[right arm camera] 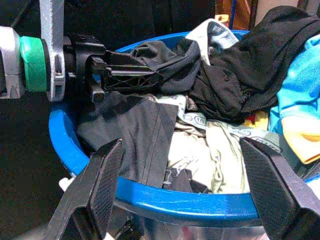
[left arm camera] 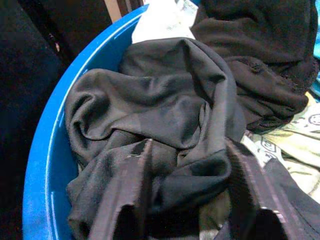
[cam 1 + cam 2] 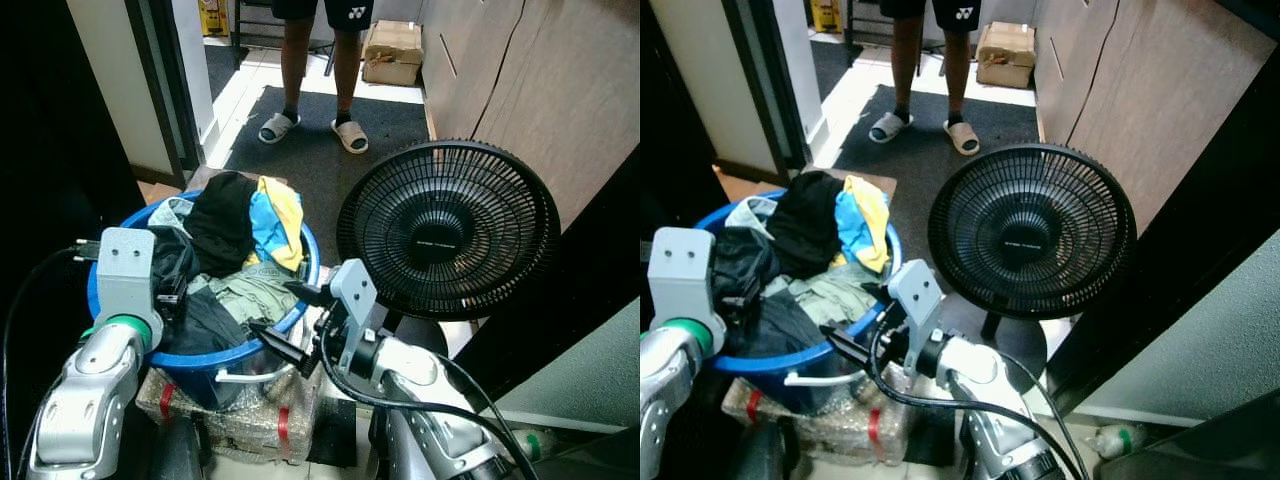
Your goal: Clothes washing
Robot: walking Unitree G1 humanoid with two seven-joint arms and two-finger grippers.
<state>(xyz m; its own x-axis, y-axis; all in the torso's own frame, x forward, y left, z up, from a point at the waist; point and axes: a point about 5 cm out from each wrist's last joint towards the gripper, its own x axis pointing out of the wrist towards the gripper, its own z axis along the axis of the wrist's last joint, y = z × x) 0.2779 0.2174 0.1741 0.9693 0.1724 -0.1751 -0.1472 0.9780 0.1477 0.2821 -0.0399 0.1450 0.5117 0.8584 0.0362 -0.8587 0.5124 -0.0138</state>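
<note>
The right gripper (image 1: 182, 192) hangs spread wide before the blue basin's rim (image 1: 190, 202). Inside lies heaped laundry — a black garment (image 1: 250, 70), a pale green shirt (image 1: 220, 155), a blue-and-yellow piece (image 1: 300, 115). The left gripper (image 1: 125, 75) reaches in over dark grey cloth (image 1: 135, 135).
</note>
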